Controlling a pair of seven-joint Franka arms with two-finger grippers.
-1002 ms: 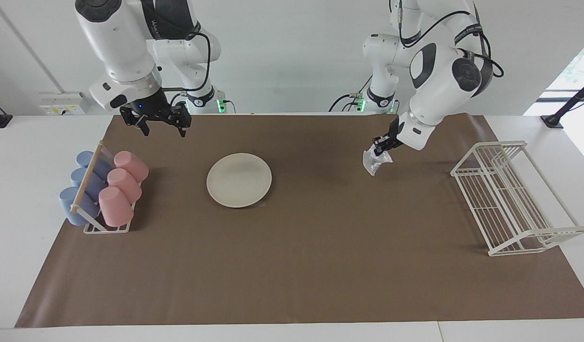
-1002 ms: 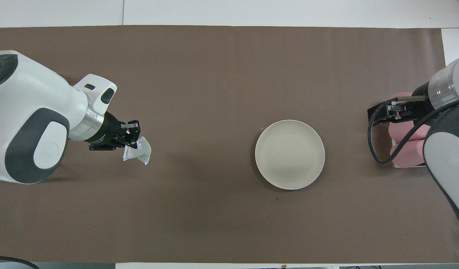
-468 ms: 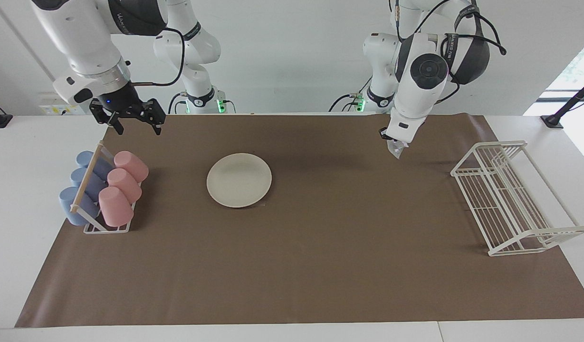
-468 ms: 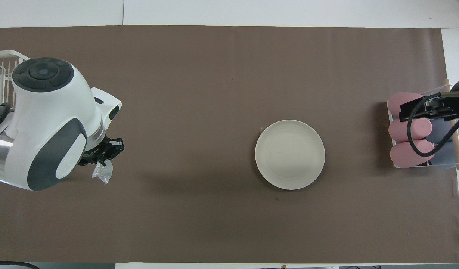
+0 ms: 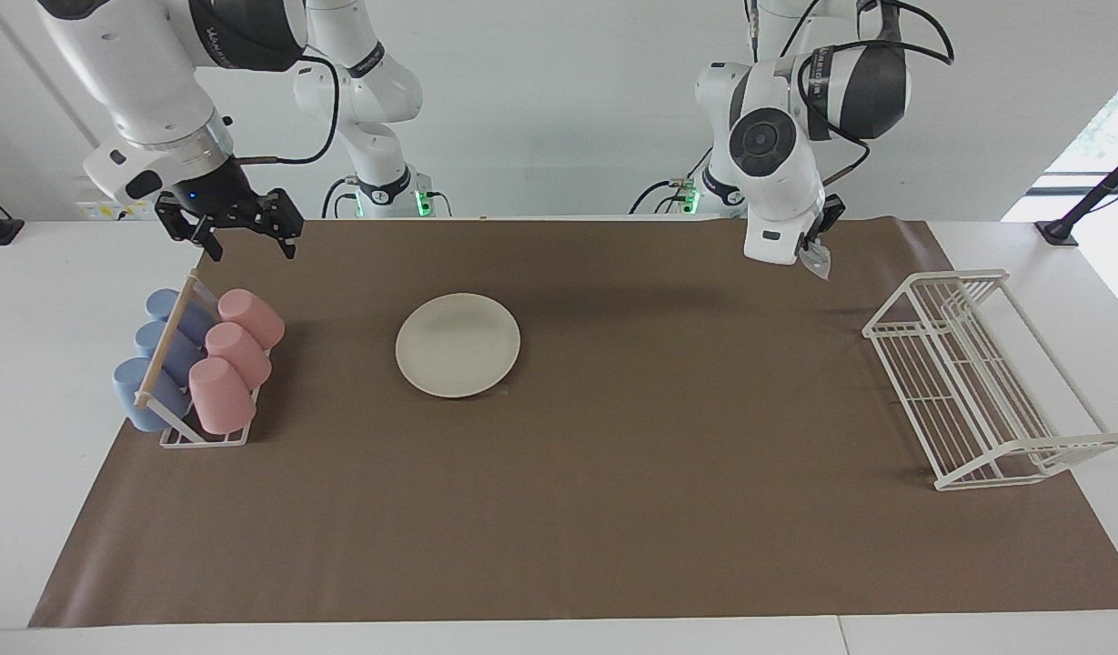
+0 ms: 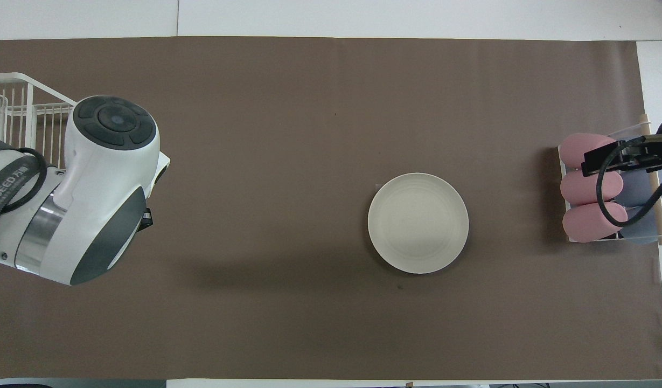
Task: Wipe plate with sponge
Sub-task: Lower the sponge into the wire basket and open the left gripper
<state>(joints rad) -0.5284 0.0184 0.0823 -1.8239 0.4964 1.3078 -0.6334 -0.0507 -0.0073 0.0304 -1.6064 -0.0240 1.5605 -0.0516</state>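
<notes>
Plate: the cream-white plate [image 5: 458, 345] lies flat on the brown mat [image 5: 613, 509], about midway between the mat's two long edges and toward the right arm's end, bare.
Sponge: the shiny wad of a sponge [image 5: 818, 261] hangs in the air – pinched in the left gripper [image 5: 814, 248], over the mat's end near the wire rack [image 5: 977, 382].
Left gripper: fingers closed on the sponge.
Right gripper: the right gripper [image 5: 241, 238] hovers with fingers spread wide and nothing in them – over the mat's end by the cup rack [image 5: 195, 364].
Cup rack: pink and blue cups lying tilted.
</notes>
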